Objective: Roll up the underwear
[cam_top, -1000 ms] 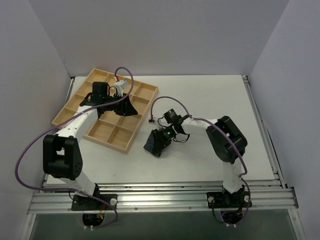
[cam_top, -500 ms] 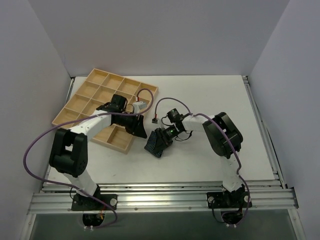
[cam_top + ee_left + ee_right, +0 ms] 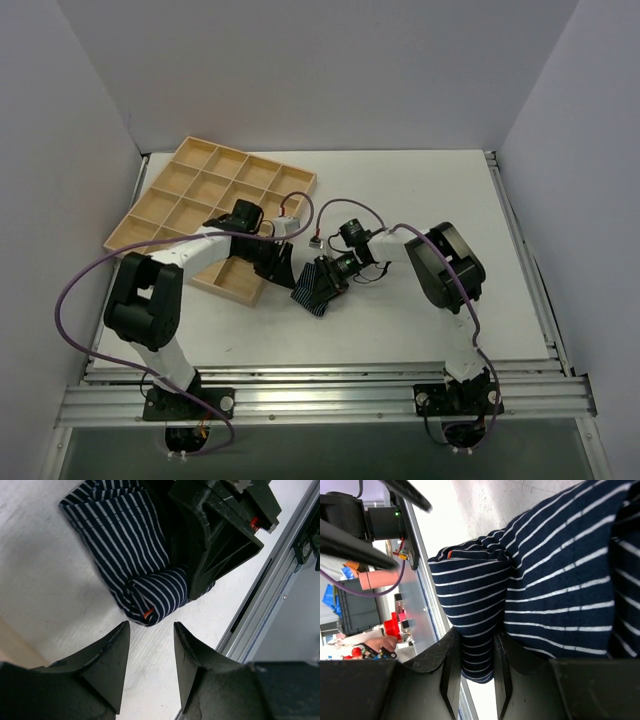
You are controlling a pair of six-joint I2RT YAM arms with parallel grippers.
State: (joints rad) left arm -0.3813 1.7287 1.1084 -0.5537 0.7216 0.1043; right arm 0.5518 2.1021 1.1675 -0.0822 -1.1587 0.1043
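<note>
The underwear (image 3: 317,287), dark navy with thin white stripes, lies on the white table between the two arms. One end is rolled into a tight tube (image 3: 161,593) with a small orange tag showing. My right gripper (image 3: 475,639) is shut on that rolled end, one finger on each side of the tube. In the left wrist view it shows as a black block (image 3: 215,540) on the cloth. My left gripper (image 3: 151,628) is open and holds nothing. It hovers over bare table just short of the roll, to the left of the garment (image 3: 279,264).
A wooden tray (image 3: 200,205) with several compartments lies at the back left, its near corner right beside my left gripper. The aluminium rail (image 3: 320,398) runs along the table's front edge. Purple cables loop from both arms.
My left arm has swung off the tray, down and right to the underwear's left side, its jaws spreading a little. My right gripper kept its hold on the roll and shifted slightly.
</note>
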